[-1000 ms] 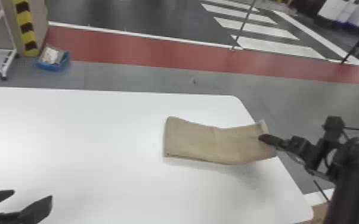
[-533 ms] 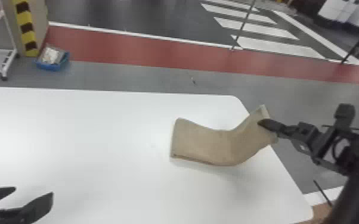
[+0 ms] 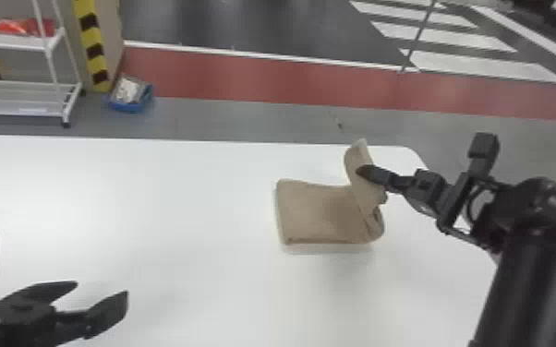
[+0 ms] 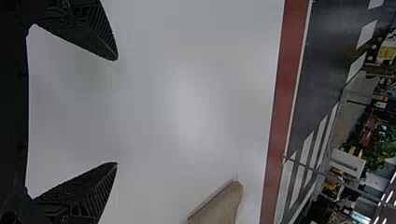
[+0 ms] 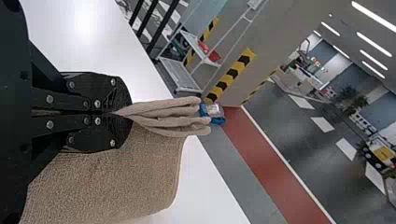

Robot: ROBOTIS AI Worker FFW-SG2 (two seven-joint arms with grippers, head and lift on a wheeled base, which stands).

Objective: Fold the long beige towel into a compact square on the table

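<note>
With my right gripper (image 3: 359,171) I am pinching the gathered layers at the raised end of the beige towel (image 3: 316,214), its fingers closing tight on the cloth; the flat part is lying on the white table (image 3: 152,207), around five o'clock from the middle of the head view. My left gripper (image 3: 102,288) is gaping empty, well apart, between eight and nine o'clock from the towel. Since nothing is pinning the flat part, I am risking dragging it towards nine o'clock if I pull the flap too low. The raised end is leaning and twisting, so it could be landing skewed, and uneven bunching in my pinch could be letting one layer slip, leaving a puffy fold at the towel's four o'clock side.
</note>
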